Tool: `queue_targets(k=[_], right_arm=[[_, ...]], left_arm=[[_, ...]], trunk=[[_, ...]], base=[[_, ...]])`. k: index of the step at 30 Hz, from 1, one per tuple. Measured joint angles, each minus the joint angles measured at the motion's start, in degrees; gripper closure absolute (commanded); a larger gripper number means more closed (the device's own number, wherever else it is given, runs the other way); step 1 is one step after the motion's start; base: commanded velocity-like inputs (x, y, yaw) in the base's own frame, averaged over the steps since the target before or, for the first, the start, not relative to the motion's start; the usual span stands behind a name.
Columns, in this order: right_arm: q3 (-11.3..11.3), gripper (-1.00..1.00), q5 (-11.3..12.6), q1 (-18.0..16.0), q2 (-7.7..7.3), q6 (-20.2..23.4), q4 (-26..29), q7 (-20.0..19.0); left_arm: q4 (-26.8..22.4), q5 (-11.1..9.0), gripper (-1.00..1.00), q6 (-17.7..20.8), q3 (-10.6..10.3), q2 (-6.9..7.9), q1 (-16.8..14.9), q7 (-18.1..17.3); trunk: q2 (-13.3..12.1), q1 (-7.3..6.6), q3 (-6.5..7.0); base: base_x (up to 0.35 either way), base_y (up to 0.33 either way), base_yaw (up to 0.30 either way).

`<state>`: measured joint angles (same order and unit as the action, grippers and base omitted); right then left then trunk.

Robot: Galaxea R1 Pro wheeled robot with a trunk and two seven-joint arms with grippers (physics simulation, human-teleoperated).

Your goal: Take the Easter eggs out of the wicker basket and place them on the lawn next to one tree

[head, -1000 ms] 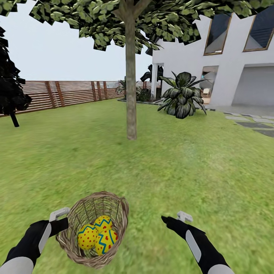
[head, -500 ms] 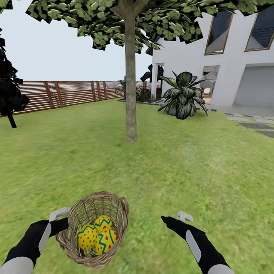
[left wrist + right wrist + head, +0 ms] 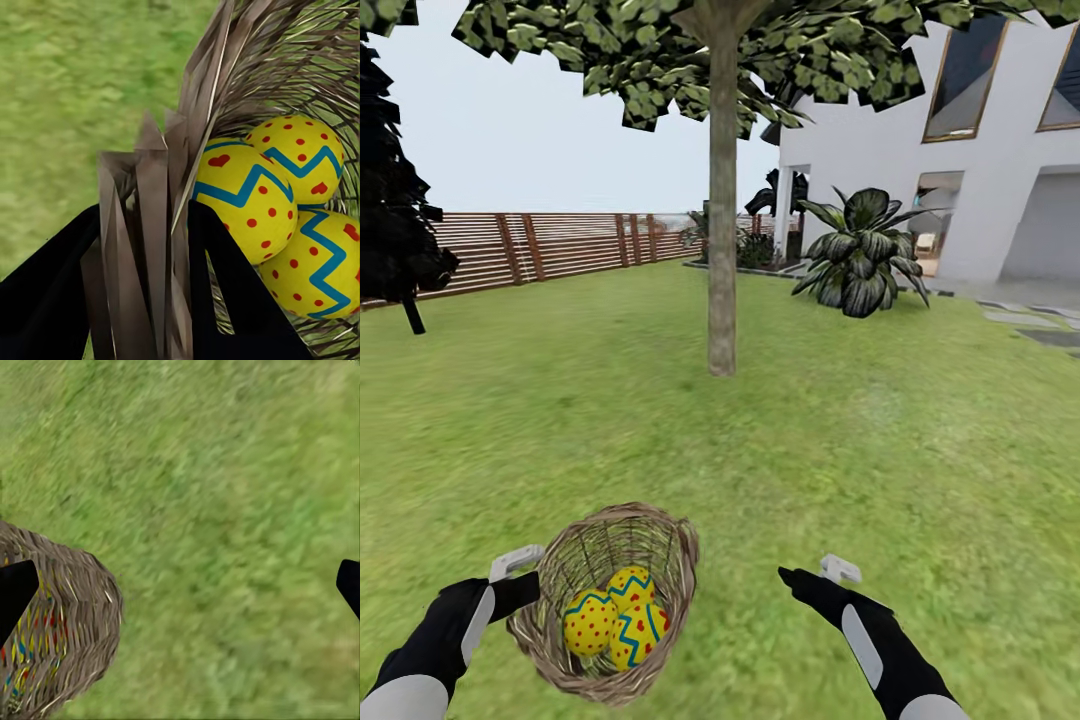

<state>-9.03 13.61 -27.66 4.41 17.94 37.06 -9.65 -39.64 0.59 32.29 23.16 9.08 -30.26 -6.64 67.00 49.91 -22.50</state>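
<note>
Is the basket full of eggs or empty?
Not empty. The wicker basket holds all three Easter eggs, yellow with red dots, huddled at its bottom. The left gripper has its fingers closed on the rim.

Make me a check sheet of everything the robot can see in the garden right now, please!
Surface: lawn, mottled green grass.
Job's things: three Easter eggs all inside the wicker basket; tree ahead, nothing at its foot.
Clutter: nothing seen.
Grippers: left gripper has its fingers clamped on the basket's rim; right gripper open over grass, holding nothing.
Cables: nothing seen.
Surroundings: wooden fence, white house, leafy plant, black conifer.
</note>
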Motion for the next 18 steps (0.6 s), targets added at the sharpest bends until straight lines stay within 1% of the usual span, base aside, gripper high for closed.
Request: queue_targets(k=[3, 5, 8, 18], right_arm=[[0.0, -1.00, 0.0, 0.0, 0.00, 0.0, 0.0, 0.0], [0.0, -1.00, 0.0, 0.0, 0.00, -0.1, 0.0, 0.0], [0.0, -1.00, 0.0, 0.0, -0.01, -0.1, 0.0, 0.0], [0.0, -1.00, 0.0, 0.0, -0.01, -0.1, 0.0, 0.0]], left_arm=[[0.0, -0.1, 1.00, 0.0, 0.0, 0.00, 0.0, 0.0], [0.0, 0.3, 1.00, 0.0, 0.0, 0.00, 0.0, 0.0], [0.0, -0.1, 1.00, 0.0, 0.0, -0.01, 0.0, 0.0], [0.0, 0.0, 1.00, 0.0, 0.0, -0.01, 0.0, 0.0]], trunk=[[0.0, 0.00, 0.00], [0.0, 0.00, 0.00], [0.0, 0.00, 0.00], [0.0, 0.00, 0.00]], base=[[0.264, 0.102, 0.257], [0.264, 0.114, 0.080], [0.264, 0.116, 0.013], [0.265, 0.116, 0.000]])
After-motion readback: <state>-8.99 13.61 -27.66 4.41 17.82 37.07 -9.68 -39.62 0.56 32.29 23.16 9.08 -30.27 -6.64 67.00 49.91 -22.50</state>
